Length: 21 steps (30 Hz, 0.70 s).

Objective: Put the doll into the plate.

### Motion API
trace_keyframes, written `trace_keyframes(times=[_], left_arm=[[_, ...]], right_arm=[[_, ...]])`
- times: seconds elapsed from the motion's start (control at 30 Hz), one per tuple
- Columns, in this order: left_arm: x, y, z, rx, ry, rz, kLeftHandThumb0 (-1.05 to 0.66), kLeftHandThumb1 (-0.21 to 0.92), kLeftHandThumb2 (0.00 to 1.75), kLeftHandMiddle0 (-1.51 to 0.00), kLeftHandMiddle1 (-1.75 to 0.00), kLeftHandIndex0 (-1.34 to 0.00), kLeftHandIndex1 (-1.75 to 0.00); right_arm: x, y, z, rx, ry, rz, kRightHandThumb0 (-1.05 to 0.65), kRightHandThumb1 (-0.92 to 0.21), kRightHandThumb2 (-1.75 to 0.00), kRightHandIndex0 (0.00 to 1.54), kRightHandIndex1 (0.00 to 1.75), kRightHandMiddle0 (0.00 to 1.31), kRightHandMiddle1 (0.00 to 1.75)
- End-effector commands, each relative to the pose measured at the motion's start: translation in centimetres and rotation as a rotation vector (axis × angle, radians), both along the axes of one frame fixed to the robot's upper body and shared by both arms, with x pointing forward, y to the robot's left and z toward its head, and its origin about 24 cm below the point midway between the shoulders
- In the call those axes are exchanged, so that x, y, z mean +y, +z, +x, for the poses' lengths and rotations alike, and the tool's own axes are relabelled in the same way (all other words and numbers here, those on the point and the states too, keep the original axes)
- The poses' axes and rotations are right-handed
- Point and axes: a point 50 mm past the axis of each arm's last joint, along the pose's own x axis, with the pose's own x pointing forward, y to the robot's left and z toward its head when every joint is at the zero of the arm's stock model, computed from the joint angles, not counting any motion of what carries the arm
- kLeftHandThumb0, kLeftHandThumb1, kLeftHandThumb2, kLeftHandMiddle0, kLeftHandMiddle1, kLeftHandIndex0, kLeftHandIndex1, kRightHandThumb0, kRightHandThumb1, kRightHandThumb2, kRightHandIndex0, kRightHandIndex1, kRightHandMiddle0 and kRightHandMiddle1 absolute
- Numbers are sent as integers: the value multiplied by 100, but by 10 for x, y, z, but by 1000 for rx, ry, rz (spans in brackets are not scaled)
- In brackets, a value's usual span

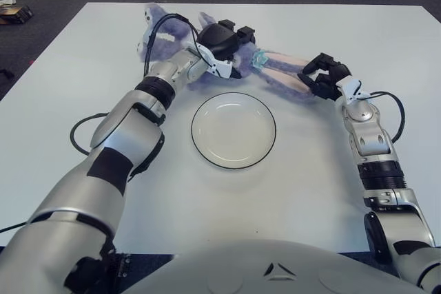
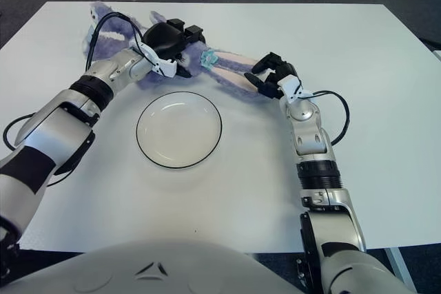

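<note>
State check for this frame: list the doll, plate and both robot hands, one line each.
doll: stretched out beyond the plate, held at both ends, not in the plate.
plate: upright on the table, nothing in it.
left robot hand: closed on the doll's body.
right robot hand: closed on the doll's ears.

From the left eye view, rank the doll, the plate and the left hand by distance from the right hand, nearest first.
1. doll: its ears are in the right hand.
2. plate: toward the robot, on the right hand's left.
3. left hand: farther left, on the doll's body.
</note>
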Motion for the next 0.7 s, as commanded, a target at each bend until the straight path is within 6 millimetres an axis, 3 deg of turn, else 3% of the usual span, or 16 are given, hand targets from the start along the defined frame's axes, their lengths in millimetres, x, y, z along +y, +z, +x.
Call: trace_keyframes(times=[0.0, 0.13, 0.47, 0.57, 0.67], left_arm=[[4, 4, 0, -4, 18, -44, -88, 92, 79, -60, -16, -36, -18], [7, 4, -1, -11, 32, -94, -90, 92, 84, -57, -6, -33, -12], [9, 4, -2, -16, 35, -96, -90, 92, 86, -56, -3, -32, -9], [15, 7, -4, -36, 33, -100, -90, 92, 86, -56, -2, -32, -8], [15, 8, -4, -39, 33, -98, -90, 92, 86, -56, -2, -33, -8]], right_arm=[[-1, 3, 2, -17, -8, 7, -37, -92, -30, 73, 175, 44, 151], [-2, 3, 2, -20, -11, 10, -37, -92, -30, 74, 175, 44, 150], [-2, 3, 3, -29, -16, 14, -37, -92, -29, 75, 175, 45, 149], [-1, 7, 2, -198, -99, 76, -37, -92, -26, 76, 175, 48, 146], [-1, 7, 2, -225, -107, 84, -37, -92, -23, 78, 175, 51, 143]])
